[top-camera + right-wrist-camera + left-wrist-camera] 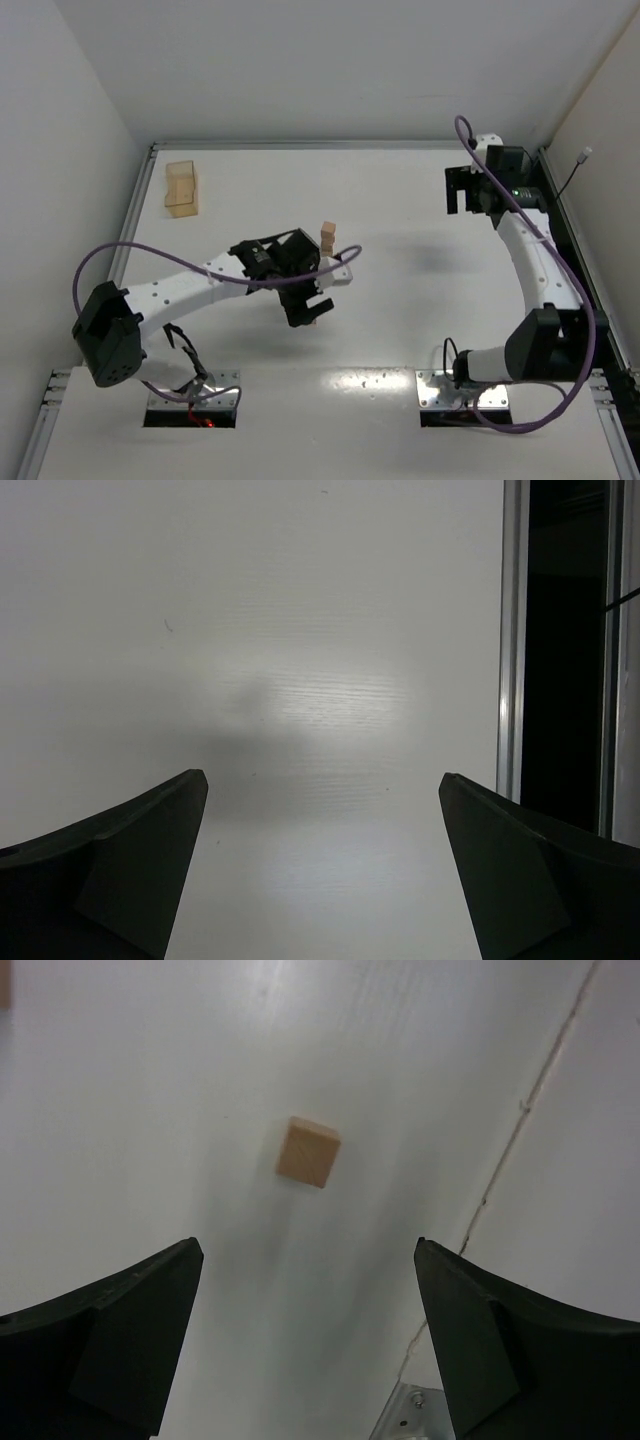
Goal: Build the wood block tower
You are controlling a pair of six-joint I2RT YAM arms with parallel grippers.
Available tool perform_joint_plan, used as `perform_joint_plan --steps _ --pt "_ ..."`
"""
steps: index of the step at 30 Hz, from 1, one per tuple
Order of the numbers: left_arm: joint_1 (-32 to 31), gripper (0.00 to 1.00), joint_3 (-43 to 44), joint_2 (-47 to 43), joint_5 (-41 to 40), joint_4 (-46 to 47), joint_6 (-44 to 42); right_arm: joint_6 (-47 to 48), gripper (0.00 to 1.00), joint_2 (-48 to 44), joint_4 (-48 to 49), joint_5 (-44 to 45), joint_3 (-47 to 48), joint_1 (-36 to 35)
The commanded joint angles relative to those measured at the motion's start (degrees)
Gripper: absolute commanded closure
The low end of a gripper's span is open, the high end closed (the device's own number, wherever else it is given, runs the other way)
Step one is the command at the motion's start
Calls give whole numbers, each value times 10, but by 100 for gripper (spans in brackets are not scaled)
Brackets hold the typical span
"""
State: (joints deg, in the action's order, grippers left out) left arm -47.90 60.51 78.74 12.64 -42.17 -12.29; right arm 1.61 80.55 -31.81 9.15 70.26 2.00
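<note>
The left pincer (305, 1250) hangs spread wide and empty above a lone wood block (308, 1152) on the counter (150, 1080), with the tower (327, 238) — a short stack of cubes — standing close beyond that arm. The right pincer (322, 775) is likewise released, well apart at the far right. The block looks slightly turned against the jaws, so closing could twist it askew — and any wide swing beside the tower might topple it.
</note>
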Motion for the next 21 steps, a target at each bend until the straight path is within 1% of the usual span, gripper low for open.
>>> perform_joint_plan --steps 1,2,4,6,9,14,16,21 --pt "-54 15 -28 9 -17 -5 -76 -12 0 -44 36 -77 -7 26" --pt "-74 15 -34 9 -23 -5 -102 -12 0 -50 36 -83 -7 33" --pt "-81 15 -47 14 -37 16 -126 -12 0 -50 31 -109 -7 44" --pt "-81 15 -61 21 -42 30 -155 -17 0 -50 31 -127 -7 52" --pt "-76 18 -67 27 -47 51 -183 -17 0 -44 25 -149 -2 66" --pt "-76 18 -73 51 -65 80 -203 -17 0 -39 25 -175 -8 77" --pt "-70 18 -68 59 -59 95 -209 -17 0 -34 25 -180 -13 77" --pt "-60 19 -47 95 -47 95 -215 -22 0 -34 36 -194 -19 83"
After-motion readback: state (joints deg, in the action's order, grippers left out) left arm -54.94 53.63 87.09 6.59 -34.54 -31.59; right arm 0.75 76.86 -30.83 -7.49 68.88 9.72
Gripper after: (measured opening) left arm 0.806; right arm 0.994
